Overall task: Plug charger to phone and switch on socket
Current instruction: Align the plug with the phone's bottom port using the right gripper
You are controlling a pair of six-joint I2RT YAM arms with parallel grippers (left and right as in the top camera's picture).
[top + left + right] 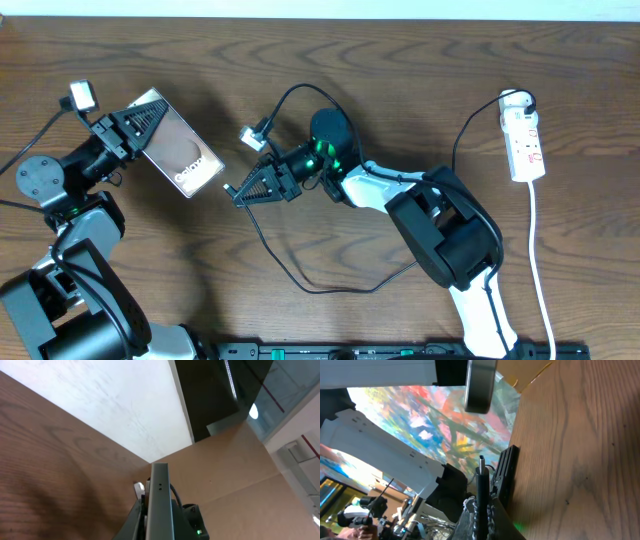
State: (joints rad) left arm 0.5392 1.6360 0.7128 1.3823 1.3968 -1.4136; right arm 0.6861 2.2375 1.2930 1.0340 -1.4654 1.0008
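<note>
Socket [524, 140] lies on dark wood-grain table [400, 60] backed by white wall [115, 405].

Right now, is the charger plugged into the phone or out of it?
Out. The plug tip of the charger, held in the right pincer, faces the end of the phone across a clear gap.

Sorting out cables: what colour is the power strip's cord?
The cord is white, clearest in the overhead view.
</note>
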